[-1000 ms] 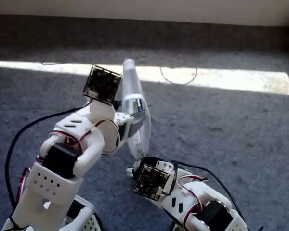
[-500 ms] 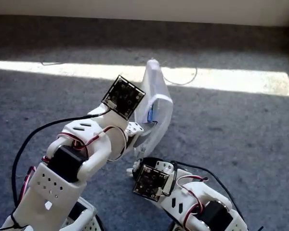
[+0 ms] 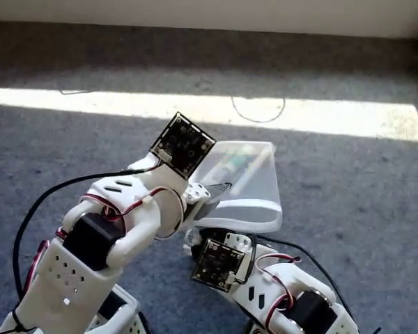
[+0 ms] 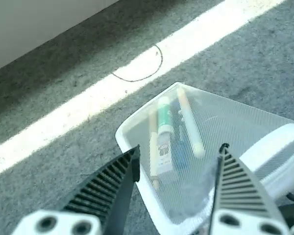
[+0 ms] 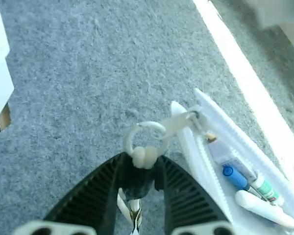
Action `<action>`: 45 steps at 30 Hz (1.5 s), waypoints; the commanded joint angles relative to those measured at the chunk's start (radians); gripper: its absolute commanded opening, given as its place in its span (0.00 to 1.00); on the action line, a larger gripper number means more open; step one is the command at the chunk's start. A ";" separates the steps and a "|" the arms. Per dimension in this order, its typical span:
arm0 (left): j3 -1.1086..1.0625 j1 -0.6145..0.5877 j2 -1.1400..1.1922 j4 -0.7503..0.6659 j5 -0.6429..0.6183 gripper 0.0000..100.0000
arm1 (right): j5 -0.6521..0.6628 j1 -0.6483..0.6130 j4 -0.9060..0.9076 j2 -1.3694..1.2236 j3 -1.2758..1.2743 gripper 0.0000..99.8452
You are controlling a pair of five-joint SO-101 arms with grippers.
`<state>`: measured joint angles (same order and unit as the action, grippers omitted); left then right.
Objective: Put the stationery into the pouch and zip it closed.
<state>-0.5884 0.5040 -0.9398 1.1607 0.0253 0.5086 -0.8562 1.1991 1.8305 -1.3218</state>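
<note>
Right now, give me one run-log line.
pouch: stationery inside, unzipped | left gripper: open over pouch | right gripper: shut on zipper pull

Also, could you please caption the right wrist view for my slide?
Right gripper pinches the zip pull of the pouch, pens inside.

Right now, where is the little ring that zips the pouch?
In the right wrist view, the zipper ring is pinched in the right gripper, joined by its short tab to the open end of the pouch.
</note>
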 commanded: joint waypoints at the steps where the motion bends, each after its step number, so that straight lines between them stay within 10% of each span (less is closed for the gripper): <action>1: 0.108 -0.045 -0.021 0.058 0.011 0.25 | 0.006 0.013 0.004 0.008 0.062 0.01; 31: 0.182 -0.180 -0.021 0.324 0.281 0.25 | -0.164 0.315 0.079 0.008 0.389 0.01; 45: 0.101 0.022 -0.163 0.273 0.275 0.25 | -0.247 0.352 0.077 0.008 0.433 0.01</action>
<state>-0.4473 0.5056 -1.0810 1.4937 0.2969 0.2723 -0.5125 1.2942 1.8366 -0.9490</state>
